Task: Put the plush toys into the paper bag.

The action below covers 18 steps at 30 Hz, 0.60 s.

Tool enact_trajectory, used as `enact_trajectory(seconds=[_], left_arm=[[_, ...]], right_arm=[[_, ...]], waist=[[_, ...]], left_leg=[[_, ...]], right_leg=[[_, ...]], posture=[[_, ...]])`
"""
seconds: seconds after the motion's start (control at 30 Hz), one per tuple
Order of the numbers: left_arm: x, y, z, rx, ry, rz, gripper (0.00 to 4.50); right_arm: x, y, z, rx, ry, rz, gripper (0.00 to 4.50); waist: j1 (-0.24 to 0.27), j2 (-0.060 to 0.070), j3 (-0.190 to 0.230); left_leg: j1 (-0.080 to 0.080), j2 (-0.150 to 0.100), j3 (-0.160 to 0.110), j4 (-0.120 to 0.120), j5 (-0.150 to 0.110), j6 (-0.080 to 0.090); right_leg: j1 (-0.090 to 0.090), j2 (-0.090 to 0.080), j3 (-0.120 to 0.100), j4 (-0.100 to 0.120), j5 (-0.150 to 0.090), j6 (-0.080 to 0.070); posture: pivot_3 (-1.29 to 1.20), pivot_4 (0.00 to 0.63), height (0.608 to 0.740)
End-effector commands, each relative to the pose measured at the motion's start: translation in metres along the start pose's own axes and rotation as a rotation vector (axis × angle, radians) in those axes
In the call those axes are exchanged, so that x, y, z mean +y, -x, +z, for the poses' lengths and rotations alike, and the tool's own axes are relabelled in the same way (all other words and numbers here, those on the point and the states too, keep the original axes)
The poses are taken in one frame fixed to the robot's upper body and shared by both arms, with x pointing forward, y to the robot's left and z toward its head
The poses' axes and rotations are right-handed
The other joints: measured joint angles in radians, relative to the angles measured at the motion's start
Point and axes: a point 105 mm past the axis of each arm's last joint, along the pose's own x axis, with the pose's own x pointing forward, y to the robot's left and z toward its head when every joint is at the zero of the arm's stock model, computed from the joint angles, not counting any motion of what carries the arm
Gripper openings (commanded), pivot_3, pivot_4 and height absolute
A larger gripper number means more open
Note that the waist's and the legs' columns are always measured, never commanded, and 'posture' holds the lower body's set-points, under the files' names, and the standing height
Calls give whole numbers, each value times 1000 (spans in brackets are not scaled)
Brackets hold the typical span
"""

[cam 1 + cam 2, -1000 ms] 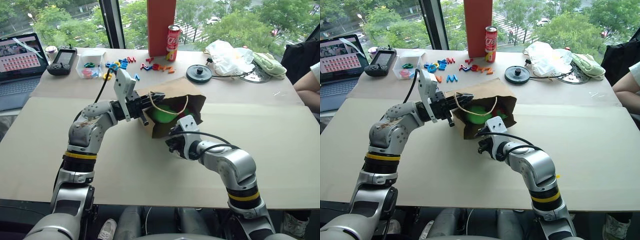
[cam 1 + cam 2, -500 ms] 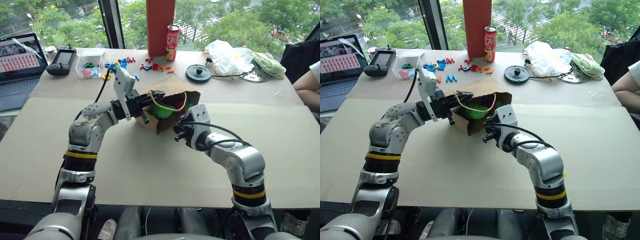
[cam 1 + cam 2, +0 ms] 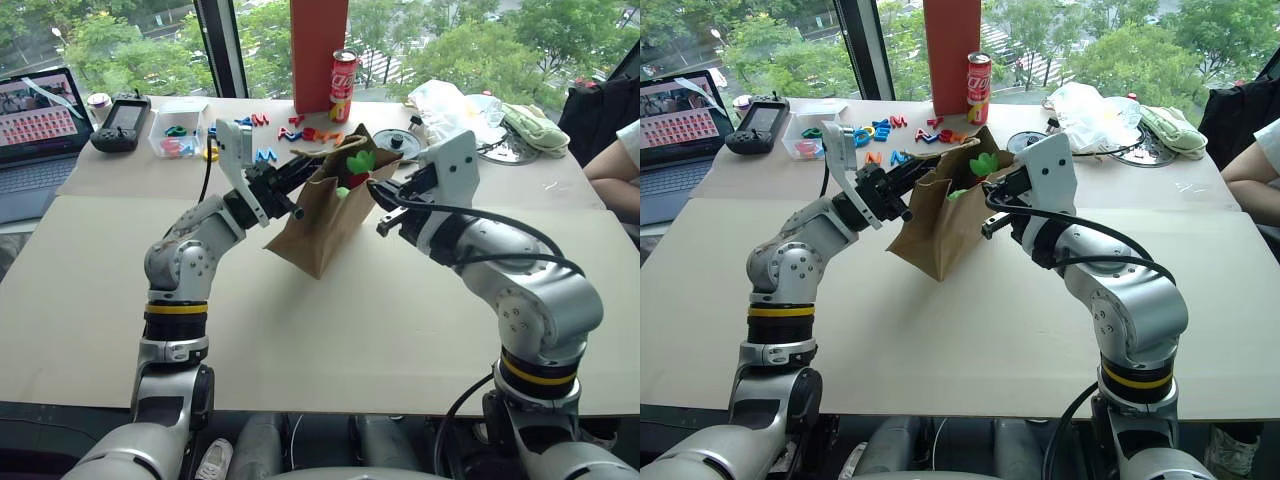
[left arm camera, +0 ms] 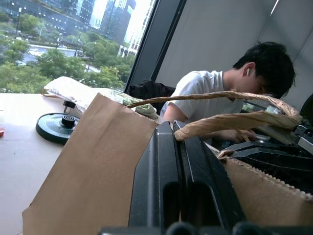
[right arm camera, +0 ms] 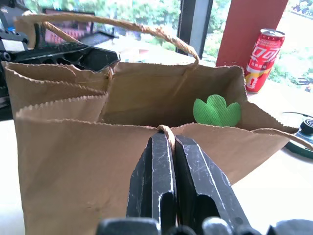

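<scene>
Paper bag [image 3: 318, 215], centre frame: light, crease-prone; left gripper [image 3: 296, 172] and right gripper [image 3: 385, 200] are clamping its cord handles [image 5: 168, 132], the best hold

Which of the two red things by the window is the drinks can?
The short red can with white lettering, standing just right of the tall red-orange box, which is plain, far taller and runs out of frame.

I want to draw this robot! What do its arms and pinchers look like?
Shiny silver arms with black joints and a yellow ring on each. Black cables loop beside them. A white block sits on each wrist. The left gripper and right gripper each have two black fingers.
</scene>
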Motion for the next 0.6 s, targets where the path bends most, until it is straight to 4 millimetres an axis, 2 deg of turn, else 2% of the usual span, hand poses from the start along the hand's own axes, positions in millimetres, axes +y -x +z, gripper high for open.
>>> enact_trajectory(seconds=[0.03,0.2,0.37,0.43,0.53,0.6], left_arm=[[4,3,-10,49,-97,29,0],[4,1,-9,25,-59,46,0],[3,-3,3,-14,-29,38,0],[0,-3,6,-16,-22,23,596],[-6,-1,14,-35,27,-19,1518],[-9,1,18,-38,36,-39,2270]], right_arm=[[-2,-2,-13,71,79,-36,302],[0,-7,-23,120,88,-43,302],[-5,-9,-5,50,47,-69,302],[-7,-8,0,27,36,-71,253],[-11,-4,13,-19,28,-71,935],[-13,-1,20,-46,15,-67,1605]], waist=[[1,0,0],[3,0,0],[2,0,0],[1,0,0],[1,0,0],[1,0,0]], left_leg=[[0,0,0,0,0,0],[0,0,0,0,0,0],[0,0,0,0,0,0],[0,0,0,0,0,0],[0,0,0,0,0,0],[-1,0,0,0,0,0]], right_leg=[[0,0,0,0,0,0],[1,0,0,0,0,0],[0,0,0,0,0,0],[0,0,0,0,0,0],[0,0,0,0,0,0],[0,0,0,0,0,0]], posture=[[0,150,739],[0,150,739],[0,150,739],[0,150,739],[0,150,739],[0,150,739]])
